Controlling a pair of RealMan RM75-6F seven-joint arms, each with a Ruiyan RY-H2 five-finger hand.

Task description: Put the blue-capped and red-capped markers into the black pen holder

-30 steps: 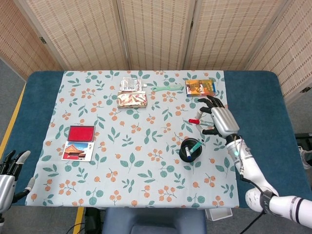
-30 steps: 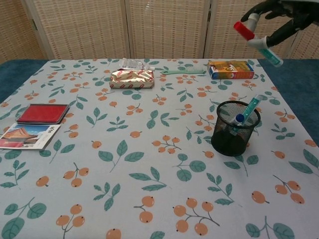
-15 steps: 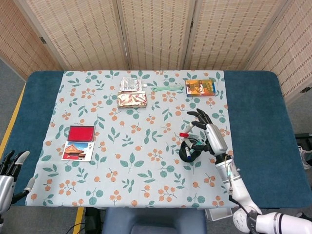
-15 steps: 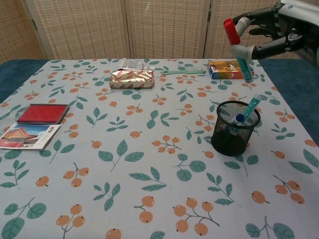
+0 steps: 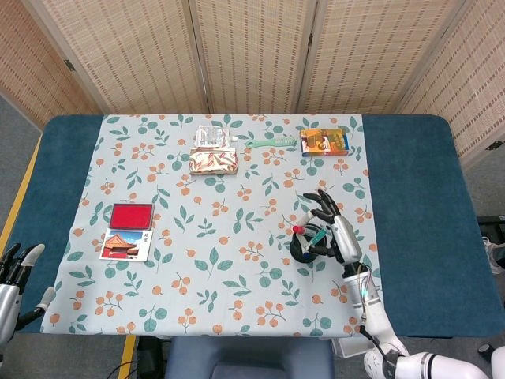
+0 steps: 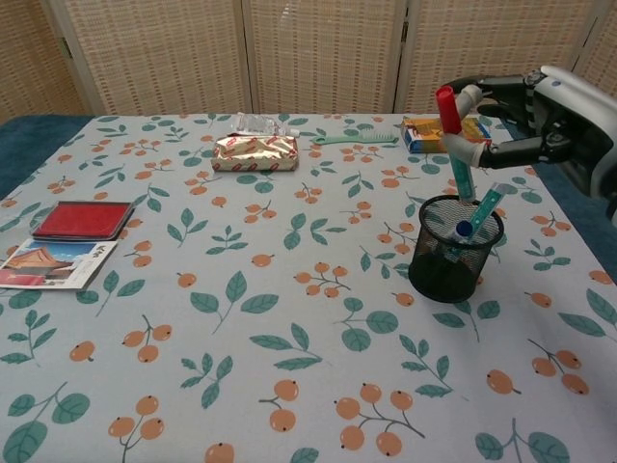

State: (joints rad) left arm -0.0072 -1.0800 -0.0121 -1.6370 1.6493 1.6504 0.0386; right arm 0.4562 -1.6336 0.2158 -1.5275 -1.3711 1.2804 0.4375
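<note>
Red marker almost in the cup

Your right hand (image 6: 540,121) has come down over the black pen holder (image 6: 453,249) and is pinching the red-capped marker (image 6: 455,140), now nearly upright with its tip just at the rim, where a second ago it was high and tilted. The blue-capped marker (image 6: 477,214) is already leaning inside the holder. I think you just lower and let go. Your left hand (image 5: 17,272) stays far from the holder, fingers spread, holding nothing.
</note>
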